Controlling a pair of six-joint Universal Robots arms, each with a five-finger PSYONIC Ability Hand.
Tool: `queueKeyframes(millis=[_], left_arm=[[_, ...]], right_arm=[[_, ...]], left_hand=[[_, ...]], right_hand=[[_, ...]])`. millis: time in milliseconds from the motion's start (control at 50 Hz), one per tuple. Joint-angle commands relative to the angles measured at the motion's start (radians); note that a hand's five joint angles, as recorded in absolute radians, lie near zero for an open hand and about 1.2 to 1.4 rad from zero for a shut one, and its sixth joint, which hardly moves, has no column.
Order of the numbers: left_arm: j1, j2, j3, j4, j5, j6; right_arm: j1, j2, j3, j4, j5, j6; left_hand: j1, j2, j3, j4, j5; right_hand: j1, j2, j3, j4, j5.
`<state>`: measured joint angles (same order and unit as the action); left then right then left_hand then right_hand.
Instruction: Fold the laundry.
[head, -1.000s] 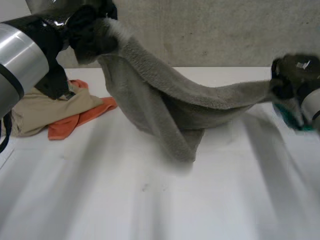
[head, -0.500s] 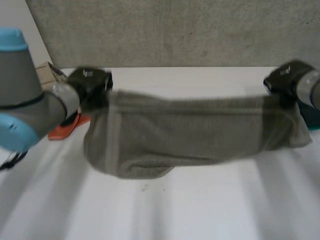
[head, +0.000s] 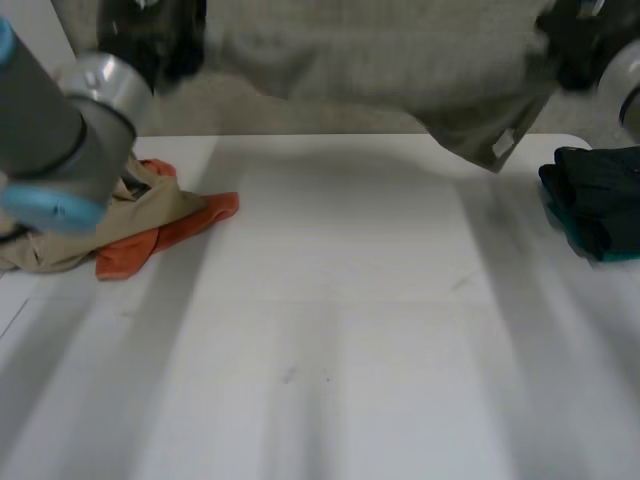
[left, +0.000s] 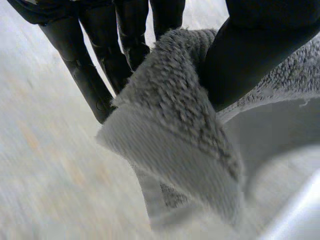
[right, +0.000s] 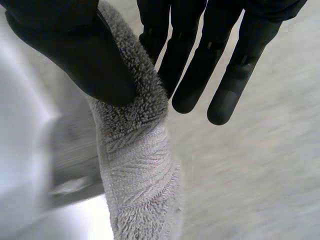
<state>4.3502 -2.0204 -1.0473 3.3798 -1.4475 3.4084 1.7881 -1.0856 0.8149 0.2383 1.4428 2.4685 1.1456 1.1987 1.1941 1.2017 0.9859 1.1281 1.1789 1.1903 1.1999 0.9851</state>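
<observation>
White tabletop (head: 330, 330) spreads out beneath a grey towel (head: 380, 50), which is held up in the air at the far side, clear of the surface and in front of the concrete wall (head: 250, 118). The towel is stretched sideways, its long axis running left to right. Its lower edge sags towards the right, where a loose corner with a small tag (head: 503, 143) hangs lowest.

The left hand (head: 150, 35) has the towel's left end. In the left wrist view the thumb (left: 250, 50) presses a folded corner of pile against the fingers (left: 95, 80), a firm pinch. The right hand (head: 575, 35) has the right end, and in its own wrist view the thumb (right: 75, 50) clamps the hemmed edge against the inner fingers (right: 165, 35), while the outer fingers stand straight and free of the cloth.

Each hand is at its own end, so neither is nearer. The towel hangs below and between them, with the near part of the table lying in front of it. Laying it flat for a fold would probably mean bringing both ends down and towards the near side together, keeping the span taut so the sagging corner does not land folded under.

At the left edge of the table lie a beige garment (head: 60, 235) and an orange cloth (head: 170, 235), touching in one heap. At the right edge sits a dark folded stack (head: 600, 205), well apart from the heap.
</observation>
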Motion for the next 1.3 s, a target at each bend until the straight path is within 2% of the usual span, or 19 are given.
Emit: queueKeyframes(millis=[20, 160, 180, 200, 300, 340, 460, 600, 680, 800, 940, 1120, 1300], left_arm=[[0.012, 0.000, -0.258, -0.016, 0.004, 0.009], [0.008, -0.067, -0.359, -0.017, 0.004, 0.012], [0.006, -0.076, -0.361, -0.017, 0.004, 0.012], [0.005, -0.081, -0.361, -0.019, 0.002, 0.011], [0.008, -0.075, -0.370, -0.020, 0.002, 0.006], [0.009, -0.069, -0.370, -0.022, 0.002, 0.006], [0.011, -0.037, -0.376, -0.036, 0.002, -0.001], [0.006, -0.029, -0.392, -0.039, 0.002, -0.005], [0.006, -0.023, -0.401, -0.039, 0.002, -0.005], [0.006, -0.021, -0.405, -0.039, 0.004, -0.005], [0.003, -0.018, -0.404, -0.037, 0.004, -0.006], [0.002, -0.017, -0.405, -0.039, 0.002, -0.018], [0.005, 0.003, -0.424, -0.040, 0.002, -0.034]], right_arm=[[-0.015, 0.134, 0.096, 0.239, -0.024, -0.075], [-0.015, 0.289, 0.125, 0.191, -0.033, -0.069], [-0.016, 0.303, 0.136, 0.156, -0.033, -0.050], [-0.018, 0.303, 0.144, 0.136, -0.033, -0.036], [-0.058, 0.273, 0.231, 0.056, -0.044, 0.072], [-0.093, 0.212, 0.291, 0.038, -0.061, 0.113], [-0.186, 0.037, 0.482, 0.036, -0.140, 0.167], [-0.249, -0.068, 0.681, 0.021, -0.206, 0.150], [-0.326, -0.132, 0.818, -0.025, -0.298, 0.098], [-0.368, -0.160, 0.960, -0.135, -0.366, 0.018], [-0.363, -0.157, 1.034, -0.321, -0.364, 0.012], [-0.355, -0.074, 0.991, -0.419, -0.357, 0.032], [-0.316, 0.001, 0.926, -0.428, -0.344, 0.081]], left_hand=[[0.251, 0.198, 0.202, 0.195, 0.236], [0.251, 0.198, 0.202, 0.195, 0.236], [0.251, 0.198, 0.202, 0.195, 0.236], [0.251, 0.198, 0.202, 0.195, 0.236], [0.251, 0.198, 0.202, 0.195, 0.236], [0.251, 0.198, 0.202, 0.195, 0.236], [0.251, 0.198, 0.202, 0.195, 0.236], [0.251, 0.198, 0.202, 0.195, 0.236], [0.251, 0.198, 0.202, 0.195, 0.236], [0.251, 0.198, 0.202, 0.195, 0.236], [0.251, 0.198, 0.202, 0.195, 0.236], [0.251, 0.198, 0.202, 0.195, 0.236], [0.251, 0.198, 0.202, 0.195, 0.236]], right_hand=[[0.268, 0.217, 0.206, 0.196, 0.237], [0.268, 0.217, 0.206, 0.196, 0.237], [0.031, -0.020, -0.031, -0.041, -0.001], [-0.091, -0.141, -0.153, -0.162, -0.122], [-0.478, -0.529, -0.541, -0.550, -0.510], [-0.591, -0.641, -0.653, -0.662, -0.622], [-0.591, -0.642, -0.653, -0.663, -0.623], [-0.509, -0.560, -0.571, -0.581, -0.540], [-0.515, -0.565, -0.577, -0.586, -0.546], [-0.570, -0.621, -0.633, -0.642, -0.602], [-0.600, -0.651, -0.662, -0.672, -0.631], [-0.565, -0.615, -0.627, -0.636, -0.596], [-0.459, -0.510, -0.521, -0.531, -0.491]])
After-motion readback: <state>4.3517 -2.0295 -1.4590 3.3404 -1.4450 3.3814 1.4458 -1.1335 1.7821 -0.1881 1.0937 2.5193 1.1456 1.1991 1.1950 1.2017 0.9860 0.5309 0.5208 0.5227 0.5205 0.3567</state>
